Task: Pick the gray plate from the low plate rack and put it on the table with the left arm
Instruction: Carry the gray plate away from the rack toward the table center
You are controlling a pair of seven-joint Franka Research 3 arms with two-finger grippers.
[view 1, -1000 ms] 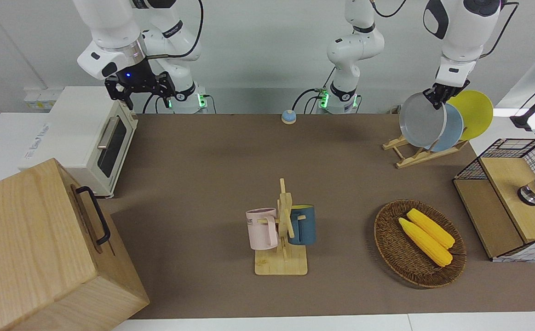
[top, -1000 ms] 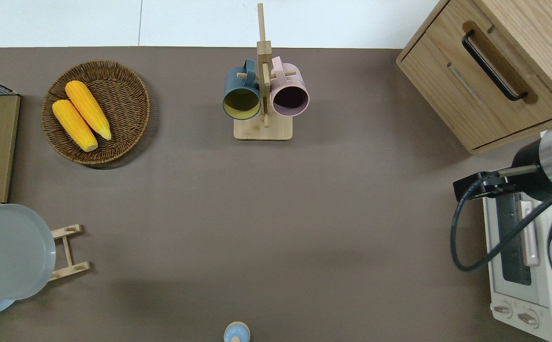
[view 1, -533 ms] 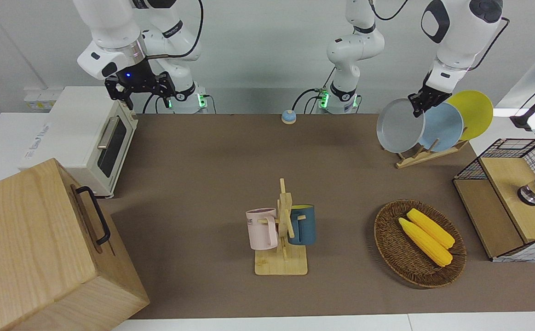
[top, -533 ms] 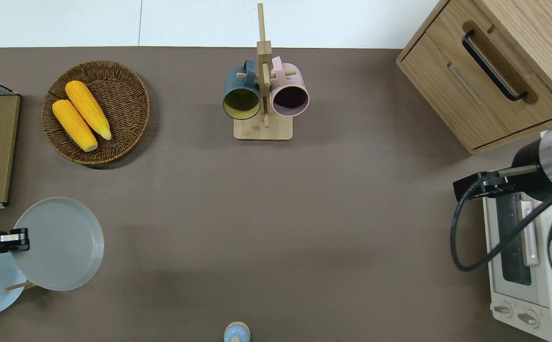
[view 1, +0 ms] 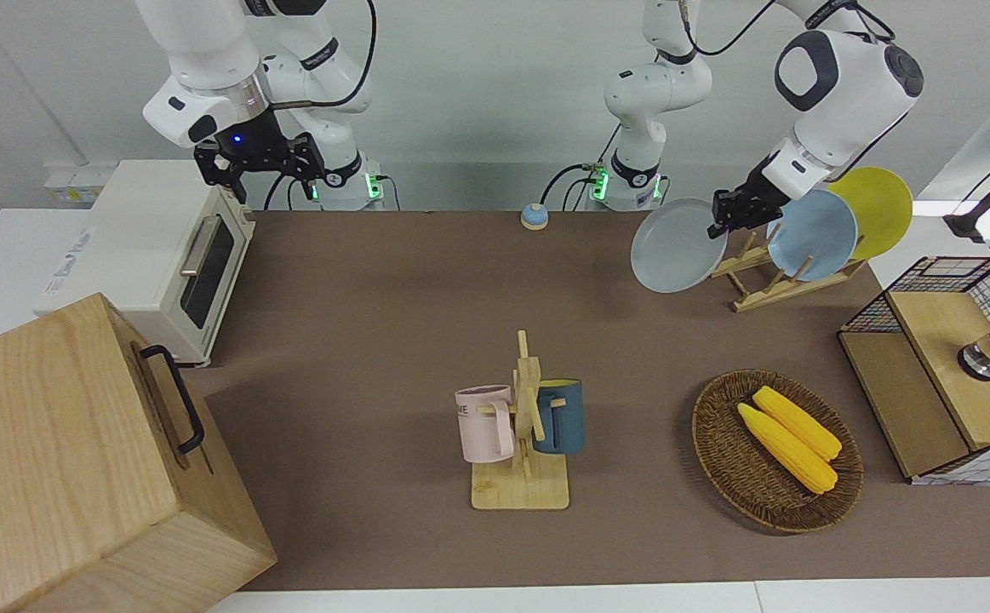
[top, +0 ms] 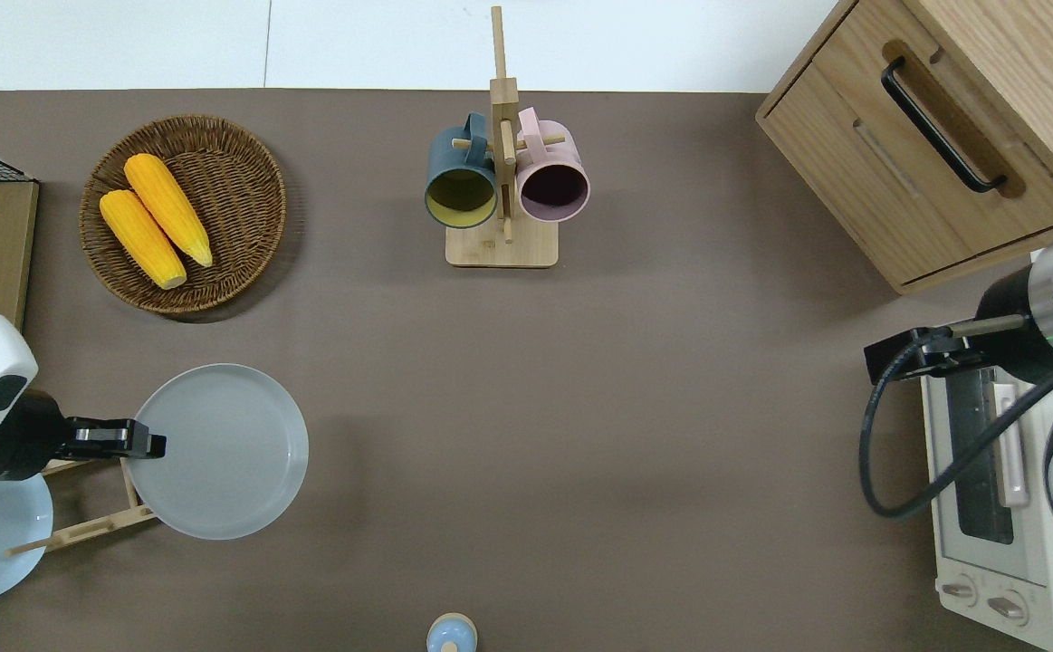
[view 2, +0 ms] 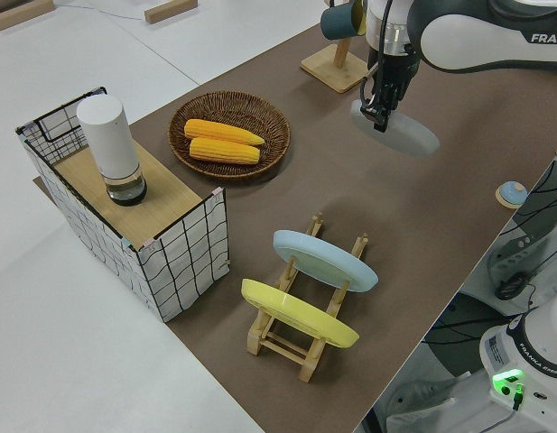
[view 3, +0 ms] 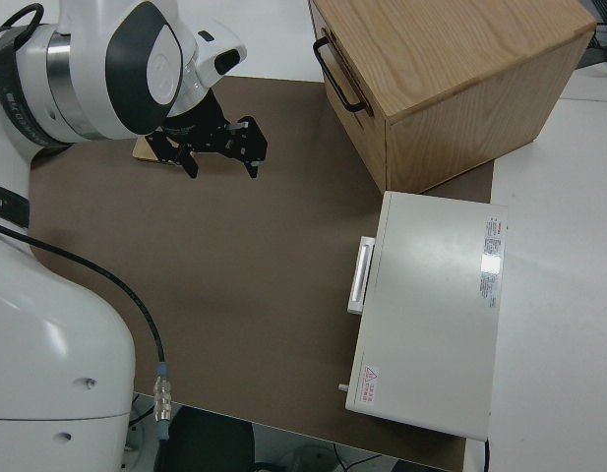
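Left gripper [top: 150,445] up in air, fingers pinching rim of gray plate [top: 218,451]. Plate lifted clear of low plate rack [top: 91,507], tilted, over bare tabletop [top: 580,407] just beside rack. Light-blue plate [view 2: 325,260] and yellow plate [view 2: 299,313] slotted in rack. Right arm parked, right gripper [view 3: 216,149] fingers spread apart.

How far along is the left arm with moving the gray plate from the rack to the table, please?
Done: the gray plate is out of the rack, which holds only the blue plate and yellow plate. In hand: the left gripper grips the plate's rim and holds it in the air over bare table. Left: lowering it onto the table and letting go. The right arm is parked.
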